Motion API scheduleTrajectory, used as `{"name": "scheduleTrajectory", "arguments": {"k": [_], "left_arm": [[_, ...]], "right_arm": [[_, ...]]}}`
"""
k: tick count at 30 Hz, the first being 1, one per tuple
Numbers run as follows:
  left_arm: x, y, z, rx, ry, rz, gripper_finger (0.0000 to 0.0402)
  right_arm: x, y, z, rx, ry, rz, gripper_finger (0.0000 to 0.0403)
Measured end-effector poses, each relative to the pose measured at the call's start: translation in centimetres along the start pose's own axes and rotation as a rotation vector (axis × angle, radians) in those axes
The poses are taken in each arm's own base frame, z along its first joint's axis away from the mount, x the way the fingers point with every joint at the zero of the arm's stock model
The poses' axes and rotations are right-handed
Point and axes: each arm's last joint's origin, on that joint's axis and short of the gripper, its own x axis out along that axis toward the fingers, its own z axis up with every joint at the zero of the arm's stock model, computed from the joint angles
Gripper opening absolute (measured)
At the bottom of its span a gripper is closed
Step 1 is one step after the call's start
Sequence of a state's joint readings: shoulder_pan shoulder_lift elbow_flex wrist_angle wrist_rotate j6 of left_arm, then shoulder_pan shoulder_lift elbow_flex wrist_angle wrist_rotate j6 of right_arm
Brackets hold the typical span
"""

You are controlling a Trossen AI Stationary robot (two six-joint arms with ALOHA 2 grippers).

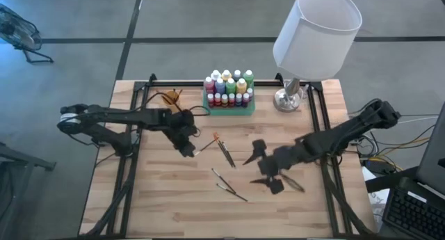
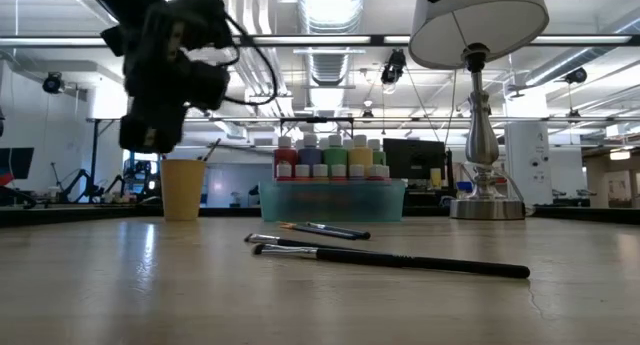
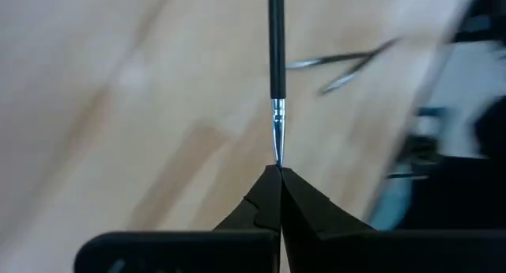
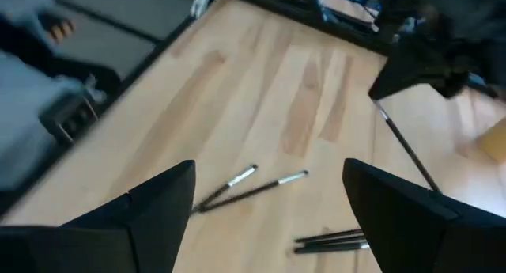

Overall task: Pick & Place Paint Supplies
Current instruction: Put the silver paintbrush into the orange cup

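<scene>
Seen from above, our left gripper [image 1: 189, 151] hangs over the counter [image 1: 153, 205] with its jaws closed on the tip end of a thin dark-handled paintbrush [image 1: 205, 149], which juts toward the middle of the counter; the left wrist view confirms the pinch, the black handle and bright metal ferrule [image 3: 277, 119] running straight out from the closed jaws. We judge such a brush light, stiff and slender, and apt to pivot or slip when held so near one end; a hold nearer mid-handle would steady it. Our right gripper [image 1: 268, 172] hovers above the counter's centre-right with its jaws spread wide and holding nothing, looking down on loose brushes [image 4: 251, 186]. More brushes lie flat: three together near the centre [image 1: 225, 152] and a pair nearer the front edge [image 1: 228, 186]; from counter height the nearest brush [image 2: 395, 258] shows as a long black rod with a pale metal band. The small paint bottles [image 1: 228, 88], in red, green, blue, yellow and white with pale caps, stand packed upright in the green tray [image 1: 229, 108] at the far edge. We judge them rigid, smooth-sided and best taken around the body below the cap. An orange cup [image 2: 182, 188] stands beside the tray, and a lamp [image 1: 316, 28] on its other side.
</scene>
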State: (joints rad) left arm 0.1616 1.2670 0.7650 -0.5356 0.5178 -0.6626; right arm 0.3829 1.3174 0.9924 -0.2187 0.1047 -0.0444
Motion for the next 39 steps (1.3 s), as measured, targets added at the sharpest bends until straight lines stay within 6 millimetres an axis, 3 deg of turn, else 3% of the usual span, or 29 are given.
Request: {"name": "scheduleTrajectory", "arguments": {"k": [4, 10, 14, 23, 39], "left_arm": [[0.0, -1.0, 0.9, -0.006, -0.045, -0.137, 0.0], [-0.1, -1.8, 1.4, -0.072, -0.023, -0.262, 0.0], [-0.2, -2.2, 1.5, -0.131, -0.014, -0.304, 0.0], [0.1, -4.0, 1.3, -0.095, -0.012, -0.406, 0.0], [0.5, -4.8, 0.8, -0.061, -0.004, -0.416, 0.0]], "right_arm": [[1.8, 1.6, -0.3, -0.131, 0.059, -0.082, 0.0319], [3.7, 3.1, -0.9, -0.384, 0.236, -0.661, 0.0302], [5.4, 3.5, -1.2, -0.474, 0.308, -0.863, 0.0287], [9.2, 3.1, -1.3, -0.506, 0.379, -0.865, 0.0259], [11.0, 0.5, -1.5, -0.439, 0.377, -0.79, 0.0226]]}}
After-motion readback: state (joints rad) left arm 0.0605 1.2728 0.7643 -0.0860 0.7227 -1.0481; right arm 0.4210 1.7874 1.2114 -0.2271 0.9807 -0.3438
